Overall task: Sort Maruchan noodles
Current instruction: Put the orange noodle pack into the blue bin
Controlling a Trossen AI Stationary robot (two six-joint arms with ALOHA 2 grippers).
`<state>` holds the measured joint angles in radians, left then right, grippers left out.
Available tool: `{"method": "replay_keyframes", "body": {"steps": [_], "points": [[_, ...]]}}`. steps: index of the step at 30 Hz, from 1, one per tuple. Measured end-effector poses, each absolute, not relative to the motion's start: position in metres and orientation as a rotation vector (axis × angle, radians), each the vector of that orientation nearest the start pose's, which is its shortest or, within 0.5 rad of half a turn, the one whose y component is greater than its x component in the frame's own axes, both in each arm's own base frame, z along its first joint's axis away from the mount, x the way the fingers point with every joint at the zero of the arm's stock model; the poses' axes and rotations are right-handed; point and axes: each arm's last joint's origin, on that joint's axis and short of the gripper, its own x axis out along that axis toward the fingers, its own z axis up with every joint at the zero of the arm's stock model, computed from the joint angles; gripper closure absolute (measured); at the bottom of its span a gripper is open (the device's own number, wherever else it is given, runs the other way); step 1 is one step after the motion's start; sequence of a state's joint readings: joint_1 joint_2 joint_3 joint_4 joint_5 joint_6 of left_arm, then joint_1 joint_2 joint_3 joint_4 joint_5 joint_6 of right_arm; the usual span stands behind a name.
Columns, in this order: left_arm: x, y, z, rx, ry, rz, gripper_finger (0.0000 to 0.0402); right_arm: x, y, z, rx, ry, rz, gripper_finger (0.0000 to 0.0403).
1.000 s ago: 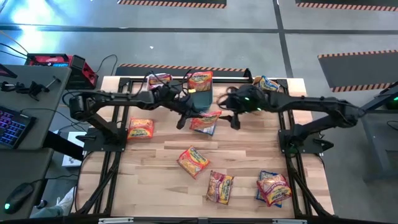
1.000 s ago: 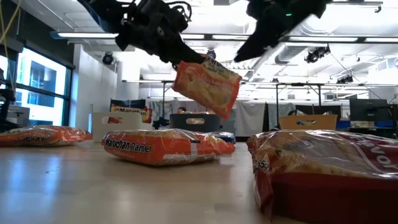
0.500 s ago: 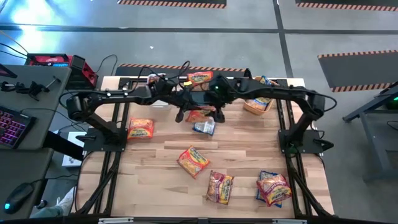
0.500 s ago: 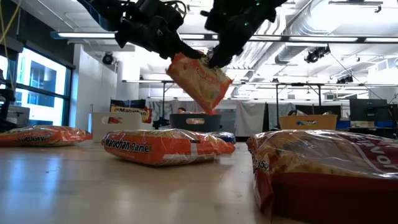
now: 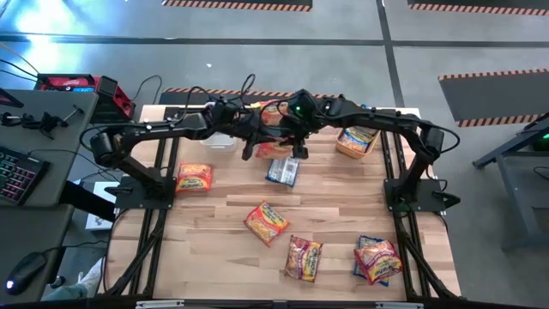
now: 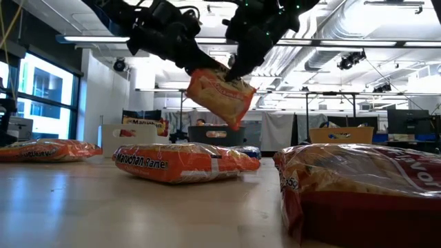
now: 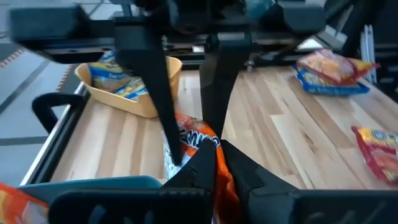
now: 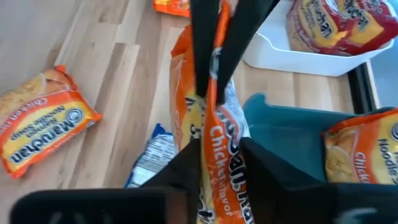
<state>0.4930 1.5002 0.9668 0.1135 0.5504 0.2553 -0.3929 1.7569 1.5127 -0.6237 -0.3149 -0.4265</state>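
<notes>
- Two grippers met over the far middle of the counter [image 5: 343, 215], both on one orange packet [image 6: 219, 94] held in the air.
- Left gripper [image 5: 256, 146] was pressed together on one end of that packet; the left wrist view showed its fingers [image 7: 199, 171] pinching the orange film.
- Right gripper [image 5: 296, 148] had its fingers nearly together around the same packet; the right wrist view showed the film squeezed between them. Judged a two-gripper hold, possibly a handover.
- Progress: partly done, by my estimate. The white bin [image 8: 323, 53] held at least one pink-red packet, the teal bin [image 8: 292, 127] an orange one, and the orange bin [image 5: 356, 140], near the far right corner, blue-and-yellow ones.
- Left to sort: a packet near the left edge [image 5: 194, 178], a blue one [image 5: 281, 172] lying below the grippers, one mid-counter [image 5: 266, 221], one toward the near edge [image 5: 303, 257], and a stacked pair near the near right corner [image 5: 376, 259].
- Views compared: high view gave the loose packets' layout but partly hid the held packet under the arms. Low view showed it hanging clear above the counter, tilted. Right wrist view showed the teal and white bins' contents; left wrist view showed the orange bin's.
</notes>
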Motion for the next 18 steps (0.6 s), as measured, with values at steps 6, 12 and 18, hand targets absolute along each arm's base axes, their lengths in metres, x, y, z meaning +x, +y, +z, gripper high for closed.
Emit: {"method": "replay_keyframes", "body": {"steps": [6,12,18], "points": [[0.292,0.149,0.256,-0.016,0.358,-0.07,0.0358,0.357,-0.139,0.289,-0.125,0.803,0.111,0.0368],[0.276,0.154,0.253,-0.022,0.348,-0.018,0.0337,0.355,-0.147,0.291,-0.165,0.811,0.055,0.0382],[0.241,0.154,0.24,-0.058,0.19,0.135,0.0348,0.351,-0.169,0.306,-0.246,0.801,-0.102,0.0396]]}}
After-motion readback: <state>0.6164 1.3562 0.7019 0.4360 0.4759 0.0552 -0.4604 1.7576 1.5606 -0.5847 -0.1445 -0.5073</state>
